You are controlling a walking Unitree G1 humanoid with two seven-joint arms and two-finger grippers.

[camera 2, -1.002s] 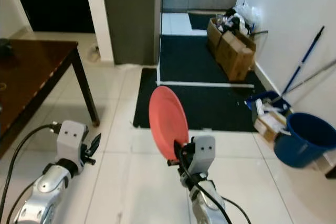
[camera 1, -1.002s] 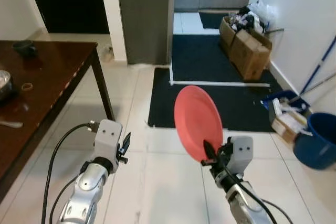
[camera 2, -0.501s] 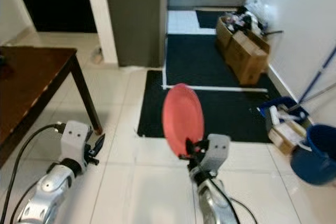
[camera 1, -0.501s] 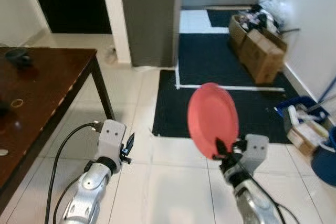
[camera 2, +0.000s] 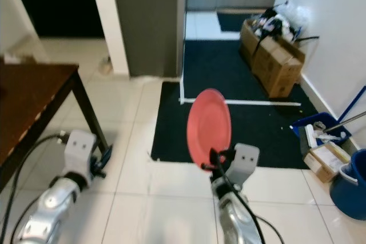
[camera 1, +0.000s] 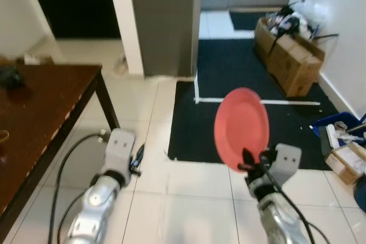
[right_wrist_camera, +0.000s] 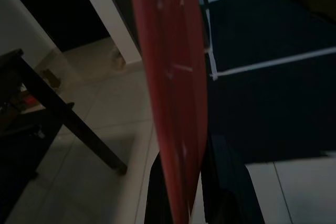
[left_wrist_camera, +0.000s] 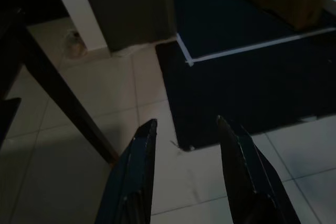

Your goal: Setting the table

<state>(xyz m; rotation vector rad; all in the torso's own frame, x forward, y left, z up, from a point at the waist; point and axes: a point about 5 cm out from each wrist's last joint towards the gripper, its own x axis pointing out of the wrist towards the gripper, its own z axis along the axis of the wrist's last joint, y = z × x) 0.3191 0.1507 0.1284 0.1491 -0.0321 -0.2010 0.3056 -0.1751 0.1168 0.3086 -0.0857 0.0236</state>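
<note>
So, task barely begun by the look of it: the red plate is in transit, not yet on the dark wooden table.

Left eye view: right gripper is clamped on the plate's lower rim, plate held upright on edge over the white tile floor, well apart from the table and to its right. Left gripper hangs nearer the table's corner leg, carrying nothing. Small items sit on the tabletop at its far left; too blurred to name. No place setting can be made out there, so plate delivery and probably everything else remains.

Right eye view: beyond the plate lies a black mat with a white tape line. Cardboard boxes stand against the right wall, far from the table; a blue bucket and clutter sit nearer. A grey pillar stands past the table's end.

Left wrist view: two black fingers stand parted, empty, with a table leg and mat corner beyond.

Right wrist view: plate seen edge-on, pinched between the fingers; table leg behind it.
</note>
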